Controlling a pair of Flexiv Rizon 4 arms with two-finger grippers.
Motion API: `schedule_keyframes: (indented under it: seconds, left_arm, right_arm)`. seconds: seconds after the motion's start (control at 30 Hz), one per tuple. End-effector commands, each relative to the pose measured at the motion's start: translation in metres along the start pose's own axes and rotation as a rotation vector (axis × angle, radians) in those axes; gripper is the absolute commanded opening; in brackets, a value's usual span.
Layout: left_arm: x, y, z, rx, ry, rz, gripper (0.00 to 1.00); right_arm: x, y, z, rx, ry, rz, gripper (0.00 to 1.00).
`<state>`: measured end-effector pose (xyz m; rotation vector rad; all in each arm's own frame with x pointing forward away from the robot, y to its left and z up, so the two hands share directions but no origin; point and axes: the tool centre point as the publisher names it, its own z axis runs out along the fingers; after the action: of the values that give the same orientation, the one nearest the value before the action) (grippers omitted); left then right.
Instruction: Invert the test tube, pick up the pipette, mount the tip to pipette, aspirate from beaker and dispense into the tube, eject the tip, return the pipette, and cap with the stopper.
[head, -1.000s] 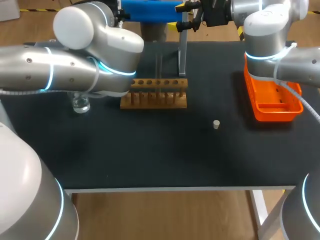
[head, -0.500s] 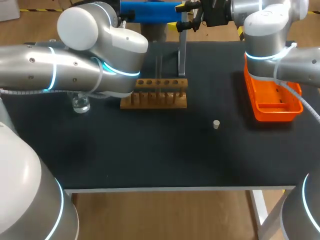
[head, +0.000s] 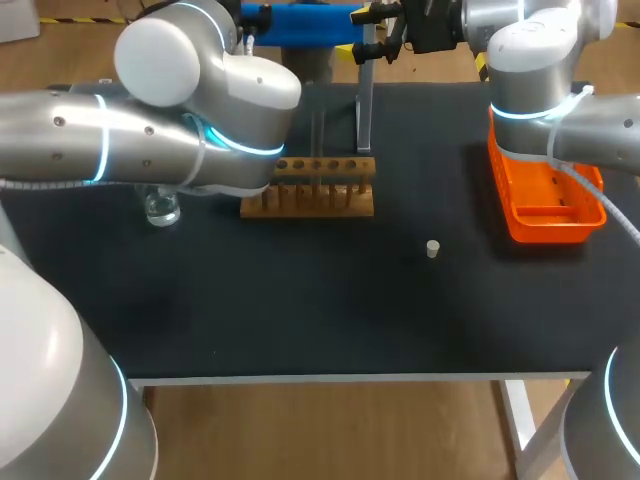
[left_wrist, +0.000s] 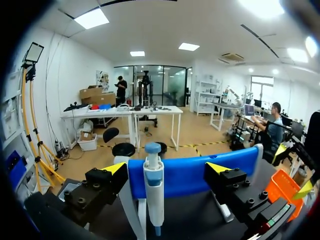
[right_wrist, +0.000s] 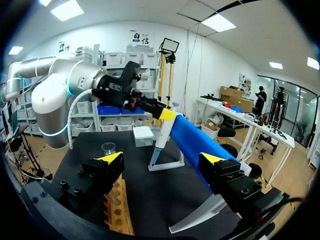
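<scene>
Dark tabletop (head: 300, 310) stretches wide between the rack (head: 310, 190) in the middle and the near edge, and the stopper (head: 432, 249) stands on that stretch, well apart from the rack. Near the left edge the beaker (head: 160, 210) sits partly under our left arm (head: 150, 140); the orange tray (head: 545, 228) lies along the right edge. At the far edge stands the blue-topped stand (left_wrist: 190, 175). Our left tool (left_wrist: 166, 168) is spread wide with the pipette (left_wrist: 153, 192) hanging from the stand between its fingers, neither finger touching it. Our right tool (right_wrist: 162, 159) is also wide apart and grips nothing, with the stand's blue bar running just ahead of it.
</scene>
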<state>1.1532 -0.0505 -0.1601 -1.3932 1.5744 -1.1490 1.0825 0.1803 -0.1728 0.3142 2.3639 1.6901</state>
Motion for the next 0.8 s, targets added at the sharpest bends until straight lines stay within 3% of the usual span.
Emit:
schedule_keyframes:
  seconds: [0.03,0.23,0.37,0.43,0.8]
  left_arm:
    - [0.002,-0.007,-0.016,0.01,0.025,0.009,1.0]
    - [0.009,-0.014,-0.039,0.038,0.099,0.039,1.0]
    - [0.013,-0.016,-0.058,0.057,0.213,0.051,1.0]
    - [0.014,-0.016,-0.065,0.054,0.228,0.069,1.0]
    - [0.018,-0.013,-0.106,0.112,0.578,0.185,1.0]
  right_arm:
    - [0.0,0.0,0.0,0.003,0.001,0.0,1.0]
    - [0.0,0.0,0.0,0.003,0.001,0.0,1.0]
    - [0.0,0.0,0.0,0.003,0.001,0.0,1.0]
    - [0.0,0.0,0.0,0.003,0.001,0.0,1.0]
    - [0.0,0.0,0.0,0.003,0.001,0.0,1.0]
